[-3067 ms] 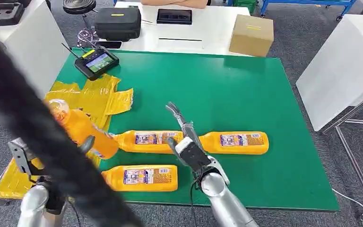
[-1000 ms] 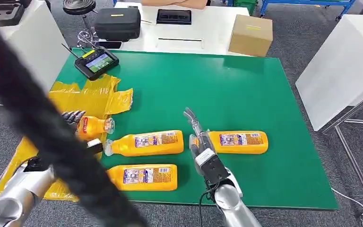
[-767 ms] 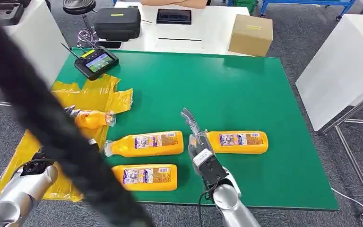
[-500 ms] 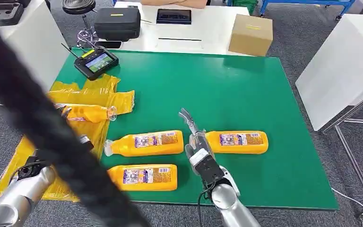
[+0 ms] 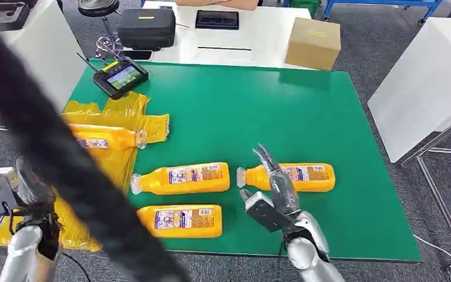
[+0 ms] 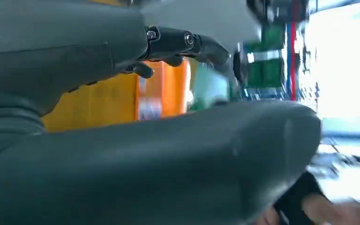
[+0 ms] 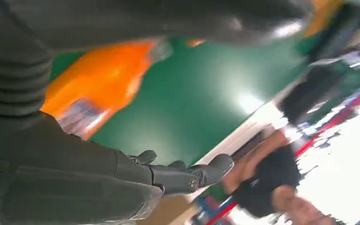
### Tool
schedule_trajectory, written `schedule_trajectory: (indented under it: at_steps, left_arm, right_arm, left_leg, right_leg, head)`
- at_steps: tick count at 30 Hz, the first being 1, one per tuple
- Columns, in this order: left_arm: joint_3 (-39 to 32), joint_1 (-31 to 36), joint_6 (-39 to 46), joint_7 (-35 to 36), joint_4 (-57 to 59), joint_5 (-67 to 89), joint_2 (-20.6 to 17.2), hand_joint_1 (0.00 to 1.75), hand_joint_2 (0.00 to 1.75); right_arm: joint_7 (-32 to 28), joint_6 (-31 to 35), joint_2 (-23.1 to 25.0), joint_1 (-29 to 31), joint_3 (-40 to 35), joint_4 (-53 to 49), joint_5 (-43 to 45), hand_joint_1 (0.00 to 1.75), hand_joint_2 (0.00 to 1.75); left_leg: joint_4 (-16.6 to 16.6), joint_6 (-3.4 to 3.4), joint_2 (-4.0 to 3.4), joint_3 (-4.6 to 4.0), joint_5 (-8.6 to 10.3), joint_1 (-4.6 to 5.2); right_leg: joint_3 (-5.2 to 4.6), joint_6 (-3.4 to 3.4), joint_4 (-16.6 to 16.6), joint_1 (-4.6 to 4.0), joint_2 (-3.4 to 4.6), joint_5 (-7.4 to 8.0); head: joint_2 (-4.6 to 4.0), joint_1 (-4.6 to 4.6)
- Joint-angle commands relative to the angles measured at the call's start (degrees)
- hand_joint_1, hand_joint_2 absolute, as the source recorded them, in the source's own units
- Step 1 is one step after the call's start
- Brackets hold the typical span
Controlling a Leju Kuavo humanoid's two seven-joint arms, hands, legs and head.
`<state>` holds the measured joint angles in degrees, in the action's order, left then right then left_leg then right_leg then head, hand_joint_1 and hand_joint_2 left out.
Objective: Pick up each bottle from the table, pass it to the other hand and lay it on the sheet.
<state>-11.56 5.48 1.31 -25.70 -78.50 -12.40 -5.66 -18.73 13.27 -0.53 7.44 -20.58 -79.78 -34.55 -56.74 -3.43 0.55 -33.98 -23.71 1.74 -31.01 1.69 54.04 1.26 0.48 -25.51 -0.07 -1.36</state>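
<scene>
We found 1 bottle (image 5: pixel 108 137) laid on the yellow sheet (image 5: pixel 108 114); 3 bottles (image 5: pixel 179 179) remained on the green surface (image 5: pixel 282 111). The right hand (image 5: pixel 274 191), fingers spread, hovered over the rightmost; the left hand (image 6: pixel 122 93) held nothing.

Both arms are silver tubes, with black cable bundled at the wrists. The right hand (image 5: pixel 273 191) is grey with darker fingers (image 7: pixel 187 176) jointed by small silver screws. The left hand (image 6: pixel 122 93) has a grey ribbed cover and thick grey thumb.
</scene>
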Motion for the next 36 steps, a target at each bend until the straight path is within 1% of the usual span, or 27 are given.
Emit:
schedule_trajectory:
  at_steps: [1, 2, 3, 6, 7, 8, 9, 10, 11, 14, 15, 17, 18, 19, 22, 23, 24, 25, 26, 27, 28, 30, 31, 33, 34, 36]
  left_arm:
    - [1.0, -8.9, 0.9, -0.8, -16.6, -3.0, 9.3, 0.00, 0.00]
    - [0.9, -8.9, 1.0, -0.7, -16.6, -3.2, 9.3, 0.00, 0.00]
    - [0.8, -9.1, 1.4, -1.0, -17.0, -3.1, 9.3, 0.00, 0.00]
    - [1.3, -11.0, 1.8, -1.3, -18.7, -2.8, 9.5, 0.00, 0.00]
    - [1.4, -11.4, 2.0, -1.4, -18.8, -3.0, 9.5, 0.00, 0.00]
    - [1.3, -11.8, 2.1, -1.4, -18.8, -3.0, 9.4, 0.00, 0.00]
    - [1.1, -12.3, 2.0, -1.3, -18.6, -3.9, 9.5, 0.00, 0.00]
    - [0.9, -12.5, 2.0, -1.3, -18.2, -4.0, 9.6, 0.00, 0.00]
    - [0.8, -12.6, 1.9, -1.4, -18.0, -4.0, 9.7, 0.00, 0.00]
    - [0.9, -12.6, 1.3, -1.6, -17.8, -4.2, 10.0, 0.00, 0.00]
    - [1.0, -12.4, 1.4, -1.6, -17.7, -4.2, 9.9, 0.00, 0.00]
    - [1.0, -11.9, 1.4, -1.6, -17.5, -4.2, 9.9, 0.00, 0.00]
    - [1.0, -11.6, 1.4, -1.6, -17.6, -4.3, 10.0, 0.00, 0.00]
    - [1.0, -11.5, 1.4, -1.6, -17.6, -4.3, 10.0, 0.00, 0.00]
    - [1.3, -11.6, 1.2, -1.3, -18.1, -3.9, 10.2, 0.00, 0.00]
    - [1.3, -11.6, 1.2, -1.3, -18.1, -3.9, 10.2, 0.00, 0.00]
    - [1.7, -11.6, 1.1, -1.1, -18.0, -3.8, 10.2, 0.00, 0.00]
    - [1.8, -11.5, 1.2, -1.1, -17.9, -3.8, 10.1, 0.00, 0.00]
    - [1.8, -11.5, 1.2, -1.1, -17.8, -3.8, 10.1, 0.00, 0.00]
    - [2.1, -11.3, 1.1, -1.1, -17.6, -3.8, 9.8, 0.00, 0.00]
    - [2.6, -10.5, 1.0, -0.9, -16.6, -3.9, 9.3, 0.00, 0.00]
    - [3.0, -10.1, 1.0, -0.9, -16.1, -3.9, 9.0, 0.00, 0.00]
    - [3.2, -10.3, 1.0, -0.9, -16.2, -3.9, 9.0, 0.00, 0.00]
    - [3.3, -10.7, 1.0, -0.9, -16.6, -4.1, 9.1, 0.00, 0.00]
    - [3.4, -10.8, 0.9, -0.9, -16.8, -4.0, 9.1, 0.00, 0.00]
    - [3.6, -10.8, 1.0, -0.8, -17.0, -4.1, 9.4, 0.00, 0.00]
  right_arm:
    - [2.5, 0.5, -6.2, -7.0, 11.4, -7.7, -7.4, 0.00, 1.75]
    - [2.6, 0.4, -6.2, -6.9, 11.3, -7.6, -7.9, 0.00, 1.75]
    - [4.0, 0.8, -6.6, -7.1, 11.9, -7.7, -10.2, 0.00, 1.75]
    - [7.2, 0.2, -9.3, -10.3, 16.1, -10.8, -15.6, 0.00, 1.75]
    - [7.0, -0.4, -9.9, -11.4, 17.4, -12.0, -16.0, 0.00, 1.75]
    - [6.7, -0.7, -10.3, -12.8, 18.7, -13.3, -16.8, 0.00, 1.75]
    - [6.4, -1.2, -11.1, -14.2, 19.9, -14.4, -17.2, 0.00, 1.75]
    - [6.3, -1.6, -11.3, -15.4, 20.6, -15.4, -18.2, 0.00, 1.75]
    - [6.3, -1.7, -11.7, -16.3, 20.9, -16.0, -19.0, 0.00, 1.75]
    - [7.0, -2.1, -12.4, -17.4, 21.4, -16.5, -21.4, 0.00, 1.75]
    - [7.8, -2.5, -13.0, -16.8, 21.0, -15.8, -23.2, 0.00, 1.75]
    - [7.9, -2.9, -13.2, -15.8, 20.8, -14.7, -23.6, 0.00, 1.75]
    - [8.4, -3.8, -13.5, -15.0, 20.4, -13.6, -24.7, 0.00, 1.75]
    - [8.6, -4.0, -13.4, -14.7, 20.4, -13.3, -24.9, 0.00, 1.75]
    - [8.8, -4.4, -13.9, -13.3, 19.9, -10.8, -26.0, 0.00, 1.75]
    - [8.8, -4.4, -13.9, -13.3, 19.9, -10.8, -26.0, 0.00, 1.75]
    - [8.7, -4.5, -14.2, -12.1, 19.9, -9.0, -25.8, 0.00, 1.75]
    - [8.5, -4.6, -14.4, -11.2, 19.8, -8.0, -25.6, 0.00, 1.75]
    - [8.5, -4.7, -14.4, -10.7, 19.8, -7.4, -25.5, 0.00, 1.75]
    - [8.5, -4.8, -15.2, -9.3, 19.3, -6.1, -25.5, 0.00, 1.75]
    - [7.8, -5.2, -16.4, -6.5, 18.1, -2.4, -24.5, 0.00, 1.75]
    - [7.0, -5.3, -17.1, -4.5, 17.5, 0.5, -23.5, 0.00, 1.75]
    - [6.4, -5.3, -17.3, -3.3, 17.0, 2.6, -22.9, 0.00, 1.75]
    - [6.0, -4.8, -17.4, -2.7, 16.5, 3.9, -23.0, 0.00, 1.75]
    - [5.8, -4.7, -17.3, -2.3, 16.3, 4.5, -22.7, 0.00, 1.75]
    - [5.8, -4.7, -17.6, -0.8, 15.2, 6.6, -22.9, 0.00, 1.75]
  left_leg:
    - [0.0, 0.17, 0.09, 0.04, -0.05, -0.01]
    - [0.0, 0.26, 0.09, 0.20, -0.10, 0.00]
    - [0.0, 0.20, 0.09, 0.08, -0.06, 0.02]
    - [0.2, 0.51, 0.12, 0.44, -0.09, 0.04]
    - [0.0, 0.27, 0.21, 0.16, -0.04, 0.05]
    - [0.1, 0.36, 0.20, 0.30, -0.05, 0.05]
    - [0.1, 0.26, 0.25, 0.25, -0.05, 0.05]
    - [0.1, 0.37, 0.34, 0.39, -0.06, 0.06]
    - [0.1, 0.21, 0.31, 0.24, -0.05, 0.03]
    - [0.1, 0.27, 0.23, 0.32, -0.09, -0.01]
    - [0.1, 0.33, 0.21, 0.39, -0.09, 0.00]
    - [0.0, 0.20, 0.08, 0.19, -0.05, -0.05]
    - [0.1, 0.30, 0.04, 0.29, -0.08, -0.08]
    - [0.0, 0.22, 0.04, 0.19, -0.05, -0.08]
    - [0.1, 0.37, 0.00, 0.35, -0.05, -0.12]
    - [0.1, 0.25, 0.00, 0.25, -0.04, -0.13]
    - [0.1, 0.22, 0.01, 0.23, -0.04, -0.13]
    - [0.1, 0.32, 0.00, 0.34, -0.04, -0.13]
    - [0.1, 0.27, -0.04, 0.30, -0.04, -0.14]
    - [0.1, 0.20, -0.03, 0.27, -0.04, -0.12]
    - [0.1, 0.31, -0.10, 0.38, -0.05, -0.13]
    - [0.1, 0.21, -0.11, 0.29, -0.02, -0.13]
    - [0.2, 0.32, -0.12, 0.42, -0.03, -0.13]
    - [0.1, 0.17, -0.03, 0.28, 0.00, -0.12]
    - [0.2, 0.29, -0.08, 0.44, -0.01, -0.13]
    - [0.1, 0.16, -0.05, 0.29, -0.01, -0.12]
  right_leg:
    - [0.29, -0.03, -0.1, -0.01, -0.15, -0.04]
    - [0.45, -0.06, -0.1, -0.01, -0.18, -0.09]
    - [0.32, -0.04, -0.1, -0.03, -0.16, -0.04]
    - [0.63, -0.19, -0.2, -0.05, -0.25, -0.10]
    - [0.35, -0.07, -0.1, -0.05, -0.30, -0.05]
    - [0.44, -0.12, -0.1, -0.04, -0.31, -0.07]
    - [0.35, -0.07, -0.1, -0.02, -0.36, -0.07]
    - [0.48, -0.12, -0.2, 0.00, -0.47, -0.12]
    - [0.29, -0.05, -0.1, -0.01, -0.44, -0.07]
    - [0.38, -0.08, -0.2, -0.01, -0.38, -0.08]
    - [0.45, -0.11, -0.2, 0.00, -0.37, -0.09]
    - [0.22, -0.04, -0.1, -0.04, -0.21, 0.01]
    - [0.32, -0.09, -0.1, -0.06, -0.21, -0.01]
    - [0.22, -0.05, -0.1, -0.07, -0.20, 0.03]
    - [0.36, -0.12, -0.2, -0.10, -0.21, 0.02]
    - [0.26, -0.06, -0.2, -0.10, -0.17, 0.04]
    - [0.25, -0.05, -0.1, -0.11, -0.18, 0.04]
    - [0.35, -0.09, -0.2, -0.10, -0.18, 0.03]
    - [0.32, -0.06, -0.2, -0.11, -0.13, 0.06]
    - [0.30, -0.03, -0.2, -0.09, -0.13, 0.05]
    - [0.41, -0.07, -0.2, -0.10, -0.09, 0.07]
    - [0.33, -0.03, -0.2, -0.11, -0.05, 0.10]
    - [0.46, -0.08, -0.2, -0.12, -0.06, 0.10]
    - [0.35, -0.01, -0.2, -0.12, -0.12, 0.09]
    - [0.50, -0.07, -0.3, -0.13, -0.09, 0.09]
    - [0.38, -0.01, -0.2, -0.16, -0.09, 0.09]
  head:
    - [0.00, -0.02]
    - [0.00, -0.02]
    - [0.00, 0.00]
    - [0.00, -0.02]
    - [0.00, -0.04]
    - [0.00, -0.07]
    - [0.00, -0.07]
    - [0.00, -0.07]
    - [0.00, -0.04]
    - [0.00, -0.07]
    - [0.00, -0.04]
    - [0.00, -0.07]
    - [0.00, -0.07]
    - [0.00, -0.04]
    - [0.00, -0.07]
    - [0.00, -0.04]
    - [0.00, -0.04]
    - [0.00, -0.07]
    - [0.00, -0.04]
    - [0.00, -0.06]
    - [0.00, -0.07]
    - [0.00, -0.07]
    - [0.00, -0.07]
    - [0.00, -0.04]
    - [0.00, -0.04]
    - [0.00, -0.04]
